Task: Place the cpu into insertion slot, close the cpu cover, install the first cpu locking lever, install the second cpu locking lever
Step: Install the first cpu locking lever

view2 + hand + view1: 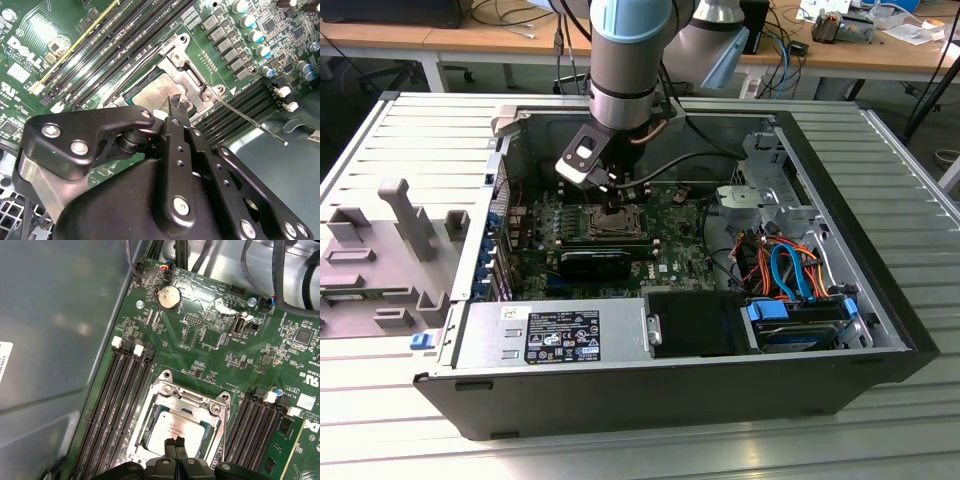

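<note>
Bright even light w/ some glare

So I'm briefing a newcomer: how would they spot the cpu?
Inside the computer case lies the green motherboard. Between its banks of long black slots sits the silvery cpu cover. The cpu shows through its window: a flat square, dull grey, not green or black.

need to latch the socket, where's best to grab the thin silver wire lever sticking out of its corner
Probably the free outer half of the thin silvery wire lever, past the long black memory slots, pinched across its width from above: there it is a straight rod, clear of the silvery socket frame.
</note>
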